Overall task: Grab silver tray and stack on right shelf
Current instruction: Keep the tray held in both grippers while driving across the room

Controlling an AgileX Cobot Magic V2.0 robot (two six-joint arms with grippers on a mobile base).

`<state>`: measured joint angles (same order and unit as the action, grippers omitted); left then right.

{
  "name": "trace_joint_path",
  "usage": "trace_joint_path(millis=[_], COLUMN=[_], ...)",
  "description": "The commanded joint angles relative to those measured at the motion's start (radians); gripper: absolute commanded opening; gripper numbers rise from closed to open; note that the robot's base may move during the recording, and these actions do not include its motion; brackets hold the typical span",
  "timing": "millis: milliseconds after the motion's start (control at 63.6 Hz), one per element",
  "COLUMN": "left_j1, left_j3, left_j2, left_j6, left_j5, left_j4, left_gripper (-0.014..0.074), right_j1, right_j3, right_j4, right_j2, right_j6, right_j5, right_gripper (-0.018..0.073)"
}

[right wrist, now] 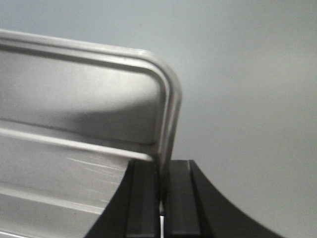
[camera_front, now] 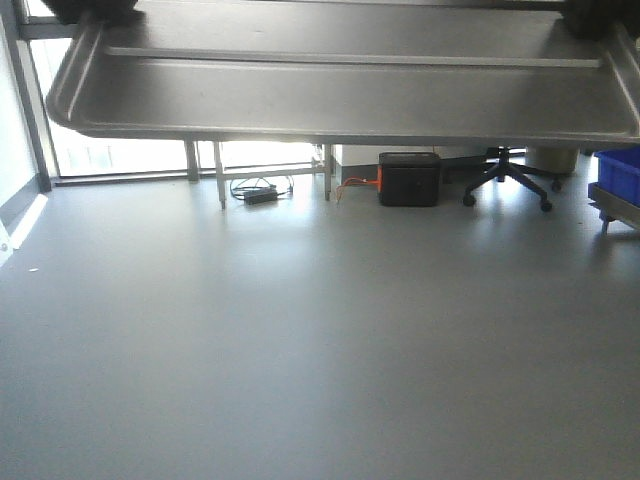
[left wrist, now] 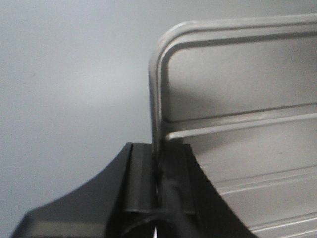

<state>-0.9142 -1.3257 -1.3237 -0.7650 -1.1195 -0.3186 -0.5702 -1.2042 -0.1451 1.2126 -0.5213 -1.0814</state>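
You have the shiny, rectangular silver tray [camera_front: 350, 95] of metal with rounded corners up in the air. It spans the top of the front view, with its broad face tipped toward the camera and one long ridge running across it.

Your left tool [left wrist: 158, 183] is clenched on the tray. In the left wrist view its two black fingers [left wrist: 138, 178] pinch the raised rim from either side, just below a rounded corner, and parallel ridges cross the tray's floor beside them. Your right tool [right wrist: 161, 191] is likewise clamped on the tray's opposite rim, with one black finger [right wrist: 143, 198] against the inner face and the other against the outer, just under the other rounded corner. In the front view both tools show only as dark shapes at the tray's upper corners.

Below the tray lies the plain grey floor [camera_front: 300, 350], well apart from it. Beyond the tray's lower edge you can see:
- a black box with orange trim [camera_front: 408, 178]
- a black swivel office chair [camera_front: 507, 175] to the right of the box
- a blue plastic bin [camera_front: 620, 172] farther right
- a tangle of dark cables [camera_front: 260, 192] under the tray's left half, between thin metal legs [camera_front: 220, 175]
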Motion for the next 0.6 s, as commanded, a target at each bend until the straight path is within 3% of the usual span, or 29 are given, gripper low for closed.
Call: trace_joint_path(millis=[0,582], left_j1=[-0.008,-0.006], left_j3=[-0.031,-0.031], left_j2=[0.032,0.032], left_j6=[0.017,0.017], left_j5=[0.017,0.017], left_j4=[-0.03,-0.03], left_gripper=[-0.0101,-0.0101], right_j1=[-0.001,-0.001], right_j3=[-0.037,-0.037], right_j4=[-0.04,-0.04], right_j2=[-0.027,-0.027], right_j6=[0.019,0.019], right_j5=[0.053,0.053], right_gripper=[0.0057,0.0057])
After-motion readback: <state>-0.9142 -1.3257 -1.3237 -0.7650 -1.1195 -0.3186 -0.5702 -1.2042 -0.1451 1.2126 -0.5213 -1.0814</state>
